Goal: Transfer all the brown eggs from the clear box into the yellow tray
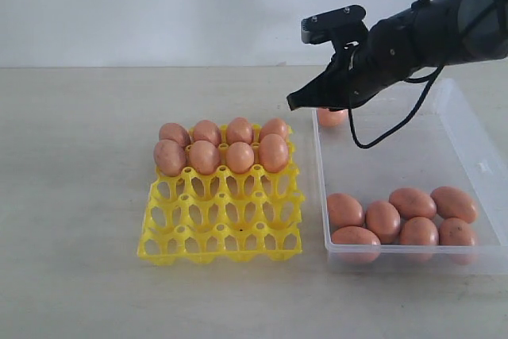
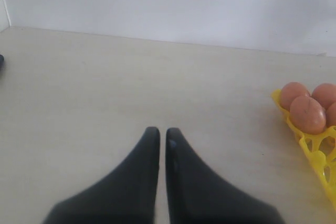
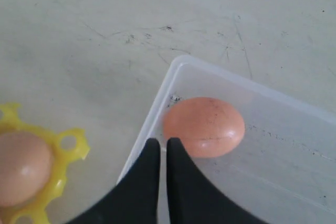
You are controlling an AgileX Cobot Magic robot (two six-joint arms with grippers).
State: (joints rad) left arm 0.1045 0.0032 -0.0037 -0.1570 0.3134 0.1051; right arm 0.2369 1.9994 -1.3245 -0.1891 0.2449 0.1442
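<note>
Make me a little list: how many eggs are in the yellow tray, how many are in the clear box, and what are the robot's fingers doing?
yellow tray: eight brown eggs, filling the two back rows
clear box: eight eggs, seven at the near end, a lone egg in the far corner
right fingers: shut, empty, tips beside the lone egg
left fingers: shut, empty, over the table

Your left pincer [image 2: 162, 129] hangs over the pale table [image 2: 105, 87], its two black fingers drawn together with only a thin slit between them. At the picture's edge you see a corner of the yellow tray [image 2: 315, 156] with brown eggs [image 2: 307, 114] in its cups (three show clearly, a fourth is cut off), well apart from the pincer.
</note>
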